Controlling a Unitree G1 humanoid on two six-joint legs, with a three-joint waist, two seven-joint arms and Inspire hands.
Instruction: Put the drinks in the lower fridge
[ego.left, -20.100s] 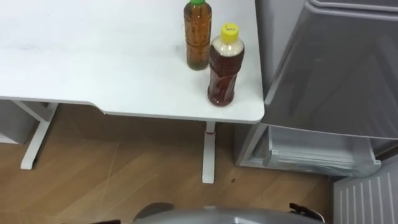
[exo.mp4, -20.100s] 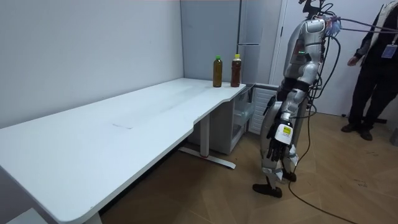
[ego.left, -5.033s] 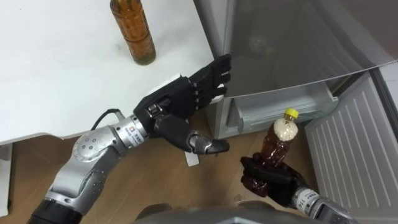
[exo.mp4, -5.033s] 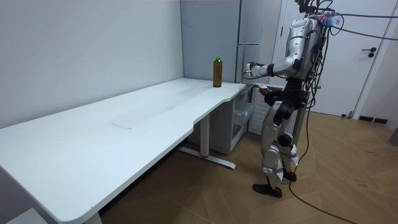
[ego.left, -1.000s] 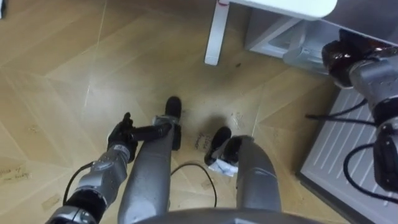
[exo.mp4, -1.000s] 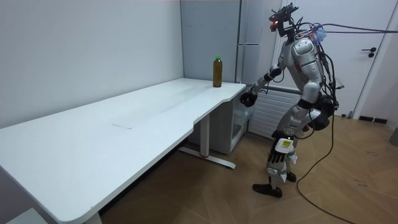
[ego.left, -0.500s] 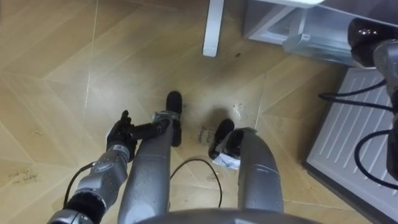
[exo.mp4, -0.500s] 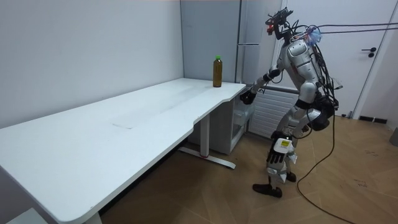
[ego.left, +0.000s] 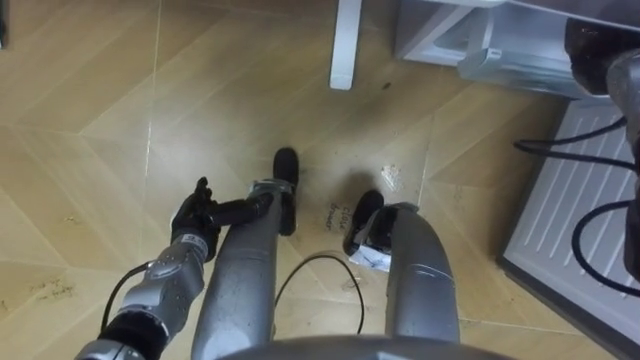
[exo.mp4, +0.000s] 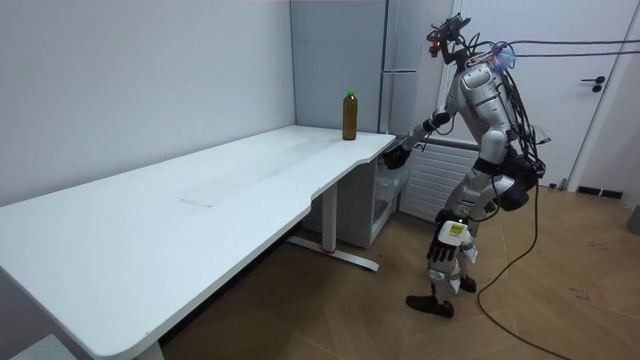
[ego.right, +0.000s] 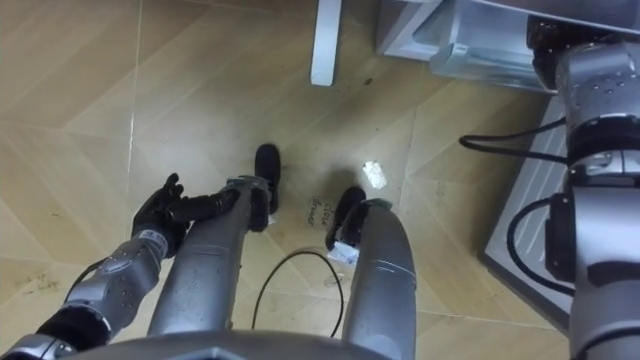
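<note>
Loosely open, the left hand (ego.left: 195, 224) hangs beside the robot's left thigh, its dark fingers relaxed and holding nothing, above the wooden floor (ego.left: 90, 120). The right hand (exo.mp4: 396, 157) is stretched forward on its arm to the front of the pale lower fridge compartment (ego.left: 515, 68), just under the table's corner. It shows as a dark shape, and whether it grips a drink cannot be told. A ribbed white panel (ego.left: 570, 190) lies below the right arm, beside the compartment, and the white table leg (ego.left: 345, 45) stands to the compartment's left. In the room view the robot leans forward at the end of the white table (exo.mp4: 200, 215), facing the tall grey fridge (exo.mp4: 405, 45). One green-capped bottle (exo.mp4: 349, 115) stands upright on the table near that corner.
</note>
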